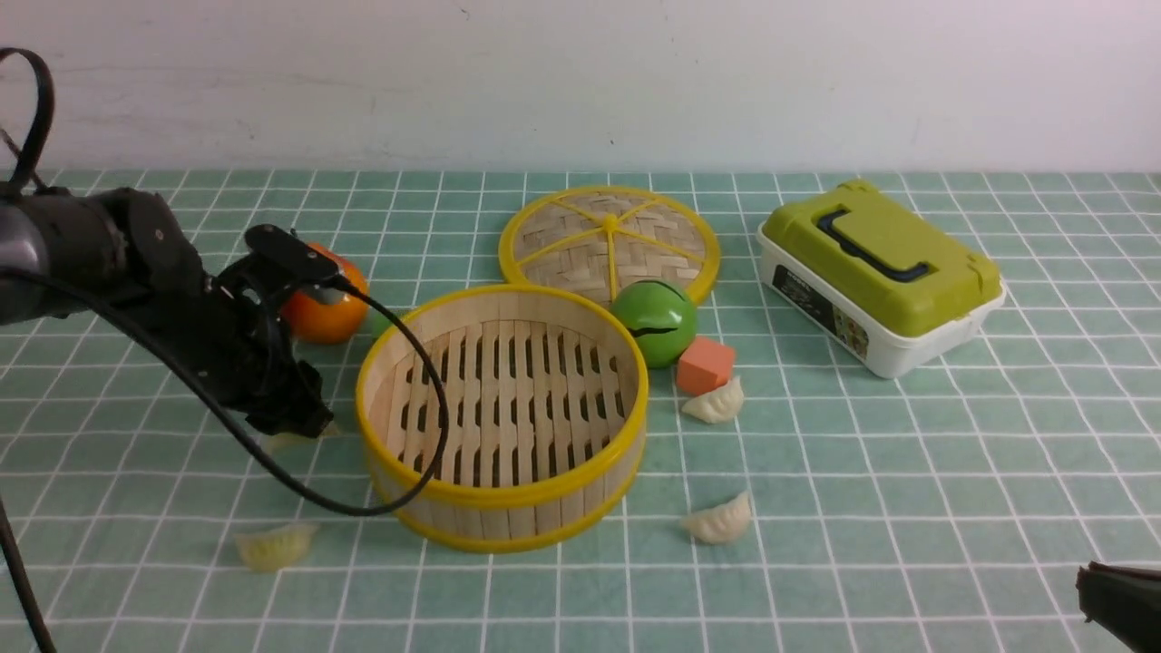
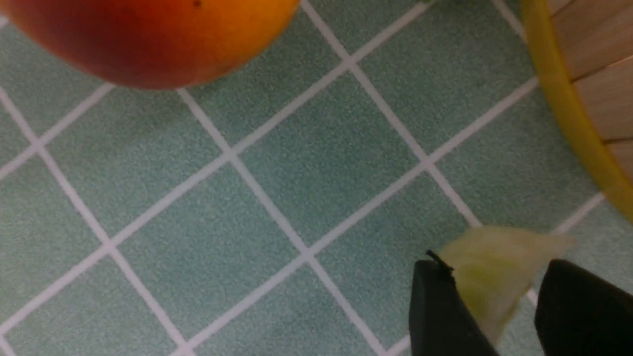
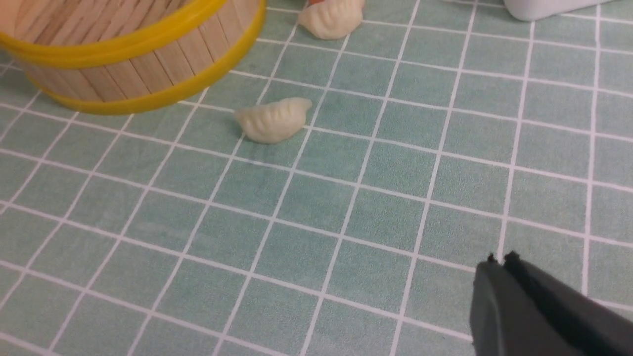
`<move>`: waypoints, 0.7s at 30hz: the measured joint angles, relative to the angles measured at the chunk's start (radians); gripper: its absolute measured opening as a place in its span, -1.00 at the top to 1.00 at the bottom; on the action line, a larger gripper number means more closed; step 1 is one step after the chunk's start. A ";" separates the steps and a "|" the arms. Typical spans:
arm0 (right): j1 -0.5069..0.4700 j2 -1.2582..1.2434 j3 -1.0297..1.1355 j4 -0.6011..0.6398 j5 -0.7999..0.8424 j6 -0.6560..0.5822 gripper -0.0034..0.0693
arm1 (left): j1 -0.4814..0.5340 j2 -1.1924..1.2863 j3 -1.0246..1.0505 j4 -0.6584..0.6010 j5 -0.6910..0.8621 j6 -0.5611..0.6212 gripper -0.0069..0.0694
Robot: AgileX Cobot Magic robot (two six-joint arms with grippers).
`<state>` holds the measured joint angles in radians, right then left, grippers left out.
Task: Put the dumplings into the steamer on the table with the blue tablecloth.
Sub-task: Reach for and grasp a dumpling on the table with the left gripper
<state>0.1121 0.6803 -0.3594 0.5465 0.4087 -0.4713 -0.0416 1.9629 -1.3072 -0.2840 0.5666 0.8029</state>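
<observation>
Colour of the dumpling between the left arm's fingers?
Pale yellow-green dumpling; it shows best in the left wrist view.

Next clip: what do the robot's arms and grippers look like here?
The left arm is a rounded dark grey-black tube with a black cable looping off its wrist. The left gripper has flat, matte black fingers. The right gripper is the same matte black, with small nubs at its tips.

Left of the steamer (image 1: 508, 519), my left gripper (image 1: 290, 424) straddles a dumpling (image 2: 489, 277); the lid (image 1: 608, 238) lies behind; two dumplings (image 1: 715, 402) (image 1: 718, 521) lie to its right.
</observation>
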 joint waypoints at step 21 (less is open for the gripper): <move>0.000 0.000 0.000 0.000 -0.008 -0.003 0.87 | -0.002 -0.226 -0.079 -0.170 0.084 -0.452 0.58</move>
<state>0.1125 0.6803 -0.3594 0.5465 0.4005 -0.4744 -0.0435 1.7365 -1.3865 -0.4540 0.6504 0.3508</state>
